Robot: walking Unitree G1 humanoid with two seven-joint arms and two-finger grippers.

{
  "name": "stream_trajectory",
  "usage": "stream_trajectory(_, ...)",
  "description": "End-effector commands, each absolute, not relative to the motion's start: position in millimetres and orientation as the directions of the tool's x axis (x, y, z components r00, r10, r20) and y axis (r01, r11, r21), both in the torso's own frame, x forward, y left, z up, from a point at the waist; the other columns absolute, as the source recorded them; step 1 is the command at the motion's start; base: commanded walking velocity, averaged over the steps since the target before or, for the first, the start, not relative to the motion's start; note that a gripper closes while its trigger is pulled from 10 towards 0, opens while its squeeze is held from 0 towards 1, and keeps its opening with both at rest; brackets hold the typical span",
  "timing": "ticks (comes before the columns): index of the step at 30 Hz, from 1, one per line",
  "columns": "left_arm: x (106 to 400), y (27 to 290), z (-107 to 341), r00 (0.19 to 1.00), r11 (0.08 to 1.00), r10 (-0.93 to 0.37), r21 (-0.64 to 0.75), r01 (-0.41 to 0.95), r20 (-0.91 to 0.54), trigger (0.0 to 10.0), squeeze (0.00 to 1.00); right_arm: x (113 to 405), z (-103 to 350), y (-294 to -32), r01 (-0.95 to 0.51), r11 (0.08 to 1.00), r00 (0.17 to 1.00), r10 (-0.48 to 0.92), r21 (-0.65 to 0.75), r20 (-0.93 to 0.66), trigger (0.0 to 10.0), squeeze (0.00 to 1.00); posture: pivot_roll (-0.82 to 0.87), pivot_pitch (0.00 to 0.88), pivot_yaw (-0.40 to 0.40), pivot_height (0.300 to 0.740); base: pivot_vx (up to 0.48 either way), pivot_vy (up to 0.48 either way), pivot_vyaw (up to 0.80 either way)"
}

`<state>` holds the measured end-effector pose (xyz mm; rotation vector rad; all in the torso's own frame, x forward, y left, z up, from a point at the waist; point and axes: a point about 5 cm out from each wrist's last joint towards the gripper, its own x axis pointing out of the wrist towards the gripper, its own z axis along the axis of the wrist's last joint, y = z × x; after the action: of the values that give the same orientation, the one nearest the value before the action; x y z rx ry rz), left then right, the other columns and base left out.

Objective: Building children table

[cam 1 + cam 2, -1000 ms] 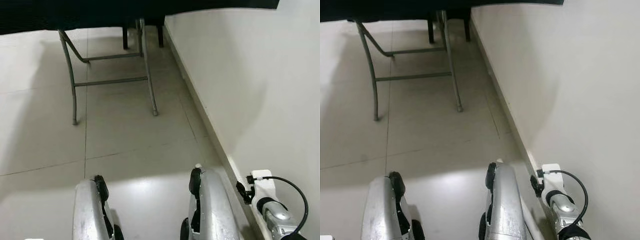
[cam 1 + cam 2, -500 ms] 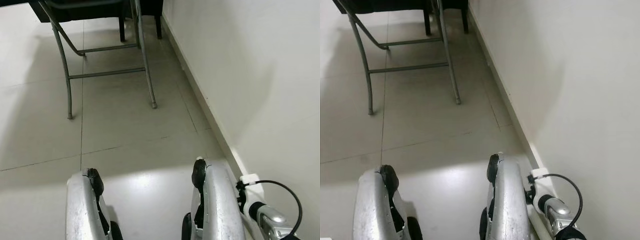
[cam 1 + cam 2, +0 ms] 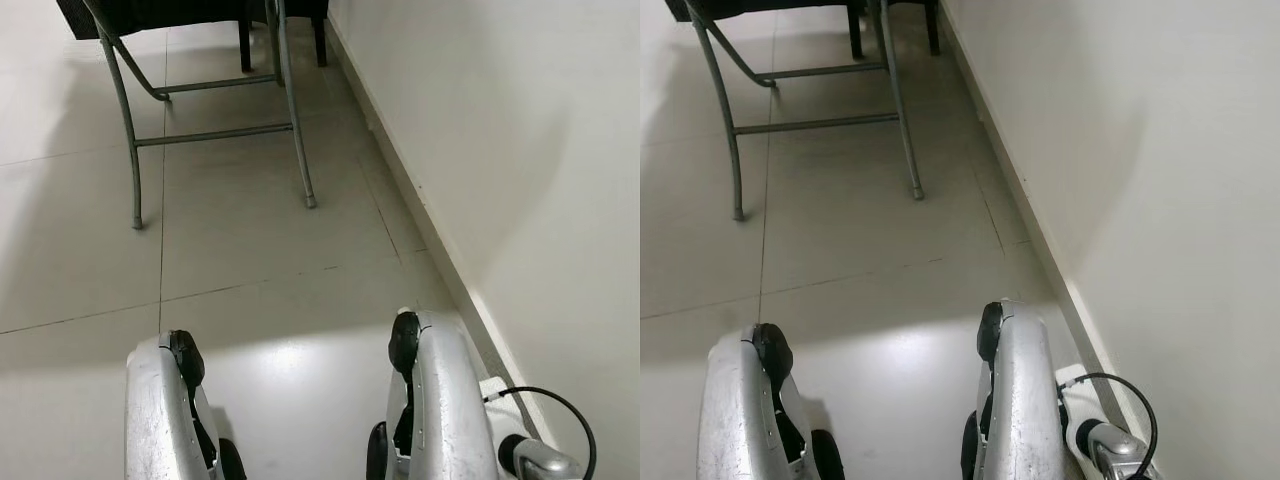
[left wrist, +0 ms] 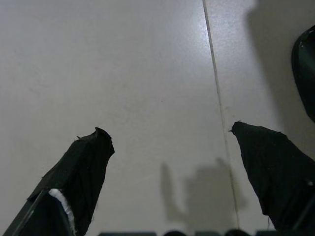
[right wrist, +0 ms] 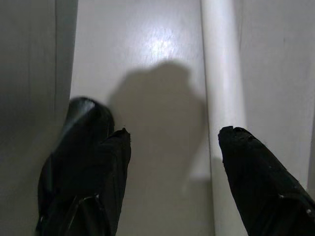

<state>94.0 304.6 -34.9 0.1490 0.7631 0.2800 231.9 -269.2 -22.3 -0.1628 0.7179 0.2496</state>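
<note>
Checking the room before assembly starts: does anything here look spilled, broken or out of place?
Nothing stands out. The tiled floor looks clean and dry, the metal-legged table stands squarely by the wall, and both hands hang open, the left hand over bare floor and the right hand over a white tube on the floor.

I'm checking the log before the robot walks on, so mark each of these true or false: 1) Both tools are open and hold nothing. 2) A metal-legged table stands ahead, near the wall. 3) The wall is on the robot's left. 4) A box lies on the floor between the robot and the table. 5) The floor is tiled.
1) True: the left tool and the right tool each have their fingers spread, with bare floor between the left tool's and a white tube on the floor partly between the right tool's.
2) True: the table legs stand ahead, close to the wall.
3) False: the wall runs along the robot's right.
4) False: no box lies there.
5) True: tile seams cross the floor.
</note>
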Motion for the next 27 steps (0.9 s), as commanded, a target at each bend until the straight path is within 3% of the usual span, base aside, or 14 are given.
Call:
stream_trajectory(1,78,308,-39,0.644,0.951,0.308,0.245,-0.188,-0.700,10.0,0.00,219,-32,-270,-0.281,0.958,0.690,0.166,-0.049,-0.704,10.0,0.00,0.09,0.352,0.008,0.300,0.000,0.000,0.00)
stream_trajectory(8,77,309,-39,0.644,0.954,0.296,0.245,-0.171,-0.705,10.0,0.00,216,-31,-285,-0.241,0.962,0.671,0.070,-0.127,-0.739,10.0,0.00,0.11,0.374,0.020,0.300,0.000,0.000,0.00)
stream_trajectory(24,65,328,-29,0.626,0.947,0.314,0.280,-0.157,-0.714,10.0,0.00,206,-36,-291,-0.267,0.956,0.583,0.059,-0.123,-0.810,10.0,0.00,0.16,0.397,0.074,0.300,0.000,0.000,0.00)
stream_trajectory(25,66,329,-28,0.626,0.947,0.316,0.283,-0.155,-0.713,10.0,0.00,206,-37,-291,-0.274,0.953,0.579,0.059,-0.126,-0.813,10.0,0.86,0.16,0.396,0.076,0.300,0.000,0.000,0.00)
stream_trajectory(26,66,329,-28,0.626,0.947,0.316,0.283,-0.155,-0.713,10.0,0.00,206,-37,-291,-0.274,0.953,0.579,0.059,-0.126,-0.813,10.0,0.86,0.16,0.396,0.076,0.300,0.000,0.000,0.00)
stream_trajectory(27,66,331,-28,0.626,0.946,0.317,0.286,-0.153,-0.713,10.0,0.00,205,-37,-291,-0.277,0.952,0.578,0.060,-0.127,-0.814,10.0,1.00,0.17,0.398,0.078,0.300,0.000,0.000,0.00)
